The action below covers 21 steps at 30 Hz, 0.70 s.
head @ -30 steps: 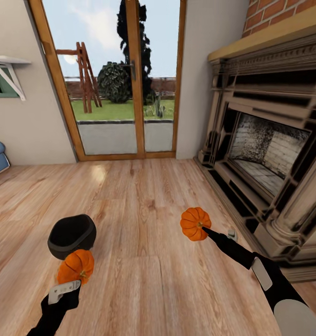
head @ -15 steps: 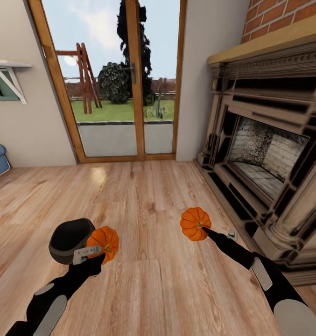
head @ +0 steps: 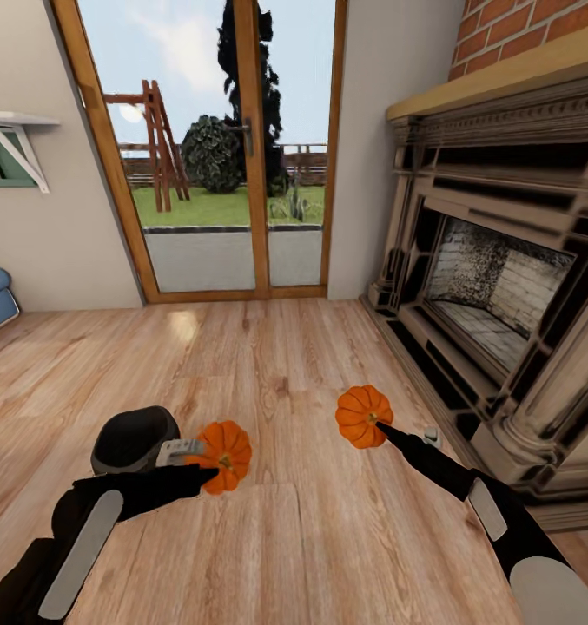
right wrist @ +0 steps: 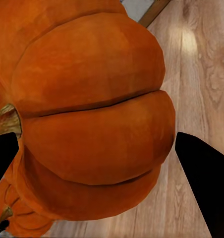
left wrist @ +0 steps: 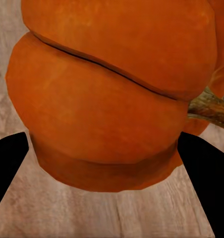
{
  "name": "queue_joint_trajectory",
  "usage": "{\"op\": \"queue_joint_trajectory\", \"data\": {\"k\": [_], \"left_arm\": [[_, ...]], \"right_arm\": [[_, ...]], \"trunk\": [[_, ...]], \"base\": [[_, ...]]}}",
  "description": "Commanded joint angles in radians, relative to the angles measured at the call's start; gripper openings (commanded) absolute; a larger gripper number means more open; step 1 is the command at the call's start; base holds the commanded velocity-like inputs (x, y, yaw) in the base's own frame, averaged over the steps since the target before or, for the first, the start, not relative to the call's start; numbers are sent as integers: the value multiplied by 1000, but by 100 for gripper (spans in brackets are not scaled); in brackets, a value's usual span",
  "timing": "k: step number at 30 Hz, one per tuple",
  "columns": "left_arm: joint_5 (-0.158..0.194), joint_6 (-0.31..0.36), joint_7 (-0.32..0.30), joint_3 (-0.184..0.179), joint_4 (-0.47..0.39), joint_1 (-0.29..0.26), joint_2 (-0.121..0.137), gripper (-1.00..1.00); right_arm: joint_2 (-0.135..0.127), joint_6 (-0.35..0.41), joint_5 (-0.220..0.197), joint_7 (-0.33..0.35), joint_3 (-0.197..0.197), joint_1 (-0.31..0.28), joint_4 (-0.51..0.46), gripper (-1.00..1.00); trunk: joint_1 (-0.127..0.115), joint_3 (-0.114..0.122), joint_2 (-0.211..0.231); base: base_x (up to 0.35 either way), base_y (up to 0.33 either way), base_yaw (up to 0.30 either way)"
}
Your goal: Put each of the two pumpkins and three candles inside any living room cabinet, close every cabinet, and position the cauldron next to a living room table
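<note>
Two bright orange ribbed pumpkins in the head view, one per arm; left gripper (head: 208, 467) clamps the left pumpkin (head: 225, 455) at lower centre-left, above the light wood-plank floor (head: 311, 538); matte black round cauldron (head: 133, 439) sits on the floor just left of it, partly behind the arm; right gripper (head: 379, 427) pinches the right pumpkin (head: 361, 416) at centre, left of the carved fireplace surround (head: 502, 295); wood-framed glass doors (head: 233, 148) at top.
Left wrist view: pumpkin (left wrist: 107, 99) wedged between both black fingers (left wrist: 208, 183), tan stem at one side.
Right wrist view: pumpkin (right wrist: 87, 119) held between the dark fingers (right wrist: 206, 178), floor behind.
</note>
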Motion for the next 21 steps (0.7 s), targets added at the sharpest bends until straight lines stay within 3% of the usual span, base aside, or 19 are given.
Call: {"op": "queue_joint_trajectory", "data": {"k": [1, 5, 8, 14, 21], "left_arm": [[-2, 21, -33, 36, 0, -1, 2, -100], [-6, 49, -185, 89, 0, -2, 16, -100], [-15, 51, -240, 100, 2, -2, 23, -100], [-19, 47, -265, 108, 3, -3, 26, -100], [-21, 47, -267, 108, 3, -2, 26, -100]], "right_arm": [[0, 9, -7, 1, -2, 0, 0, -100], [0, 8, -8, 1, -2, 0, 0, -100], [1, 8, -8, 1, -2, 0, 0, -100], [2, 8, -8, 1, -1, 0, 0, -100], [3, 7, -7, 1, -1, 0, 0, -100]], "trunk": [[0, -1, 0], [0, -1, 0], [0, -1, 0], [0, -1, 0], [0, -1, 0]], "base": [[0, 0, 0], [0, 0, 0], [0, 0, 0], [-50, 0, 0], [-300, 0, 0]]}}
